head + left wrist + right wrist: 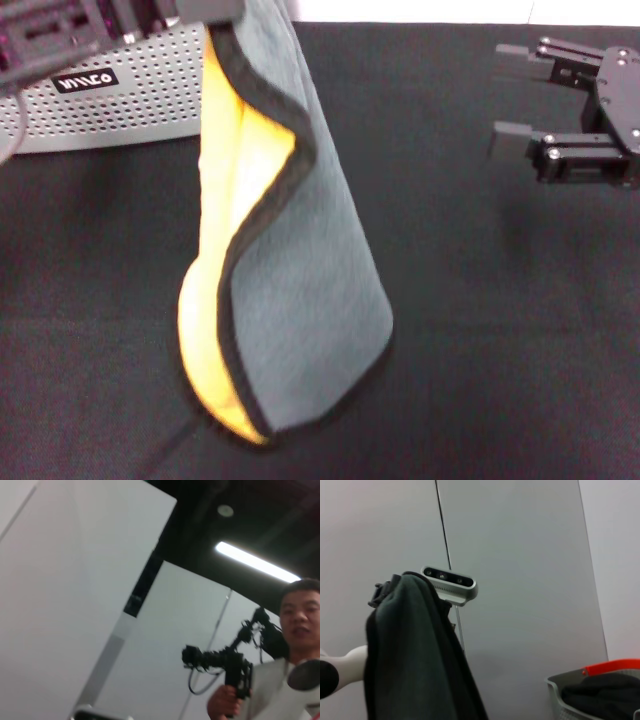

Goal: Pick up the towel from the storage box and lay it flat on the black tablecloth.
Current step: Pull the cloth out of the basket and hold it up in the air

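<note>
Towel hanging over the black tablecloth

Your plush towel [300, 290] hangs lengthwise from the left gripper [200, 12], which is clamped on its top edge, grey outside, yellow inside. Behind it stands the perforated storage box [110, 95]. Your right gripper [520, 95] hovers alongside, jaws apart, above the woven black tablecloth [480, 330].

bare black tablecloth [480, 330] right of hanging towel [300, 260], storage box [120, 100] behind left

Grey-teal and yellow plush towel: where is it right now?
Head view: the grey-teal and yellow plush towel hangs from the left gripper, beside the light grey perforated storage box, over the black tablecloth.
</note>
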Controlling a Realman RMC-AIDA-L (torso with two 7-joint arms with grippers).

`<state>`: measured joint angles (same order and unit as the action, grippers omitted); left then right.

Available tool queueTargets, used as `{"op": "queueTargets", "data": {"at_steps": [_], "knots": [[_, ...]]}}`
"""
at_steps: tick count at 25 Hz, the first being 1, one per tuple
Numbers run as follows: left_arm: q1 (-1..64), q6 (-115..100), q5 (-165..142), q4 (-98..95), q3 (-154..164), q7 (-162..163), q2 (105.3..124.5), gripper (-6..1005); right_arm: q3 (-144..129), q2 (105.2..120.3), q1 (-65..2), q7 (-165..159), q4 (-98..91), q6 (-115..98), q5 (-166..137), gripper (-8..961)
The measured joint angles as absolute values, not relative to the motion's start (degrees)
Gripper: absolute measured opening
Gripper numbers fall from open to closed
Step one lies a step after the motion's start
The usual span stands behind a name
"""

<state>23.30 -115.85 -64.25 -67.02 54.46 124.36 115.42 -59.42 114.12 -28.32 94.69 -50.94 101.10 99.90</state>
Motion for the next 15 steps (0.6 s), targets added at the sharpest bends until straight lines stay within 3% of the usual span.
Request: {"op": "queueTargets", "data": {"at_steps": [15], "knots": [[25.1, -116.3, -64.2, -67.1, 63.7, 124.0, 113.99, 25, -59.8, 114.64, -30.7, 96.6, -50.4, 98.5, 91.6, 799]]}}
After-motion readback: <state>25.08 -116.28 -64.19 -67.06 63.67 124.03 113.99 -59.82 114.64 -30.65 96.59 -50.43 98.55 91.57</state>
